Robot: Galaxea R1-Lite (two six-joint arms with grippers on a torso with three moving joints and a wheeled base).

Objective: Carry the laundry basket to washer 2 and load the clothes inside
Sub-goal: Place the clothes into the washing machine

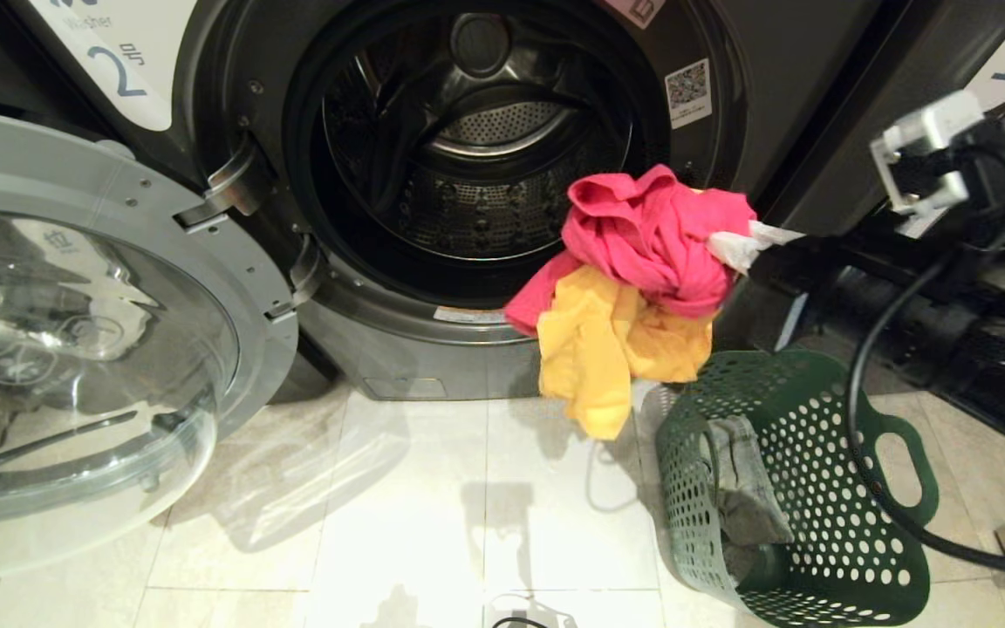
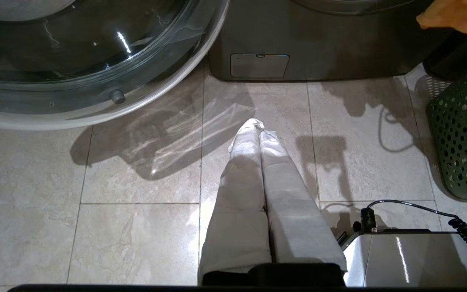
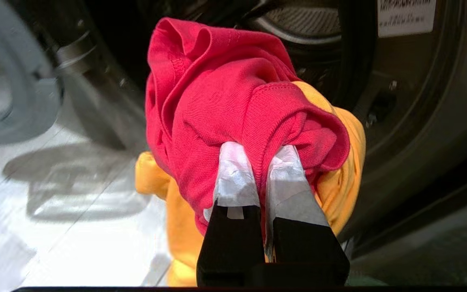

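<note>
1. Leftmost in the head view, the glass door (image 1: 75, 349) of washer 2 (image 1: 232, 52) stands swung wide open across the left half of the frame, so the opening step looks done.
2. Centre frame, the drum (image 1: 476, 157) gapes dark, and I cannot tell whether any clothing lies in it; loading seems barely begun.
3. Right of centre, the right gripper (image 3: 260, 162) is clamped on a red garment (image 1: 651, 231) with a yellow garment (image 1: 607, 349) hanging from the same bundle, just before the door rim's lower right edge.
4. Lower right, the laundry basket (image 1: 825, 523) sits on the tiled floor (image 1: 398, 523) near the machine, a grey cloth (image 1: 742, 488) still inside, so more trips remain.
5. Open floor lies between door and basket; the bundle must clear the rim.
6. The left gripper (image 2: 258, 129), seen in its wrist view, hangs pinched together and empty above the tiles.
</note>
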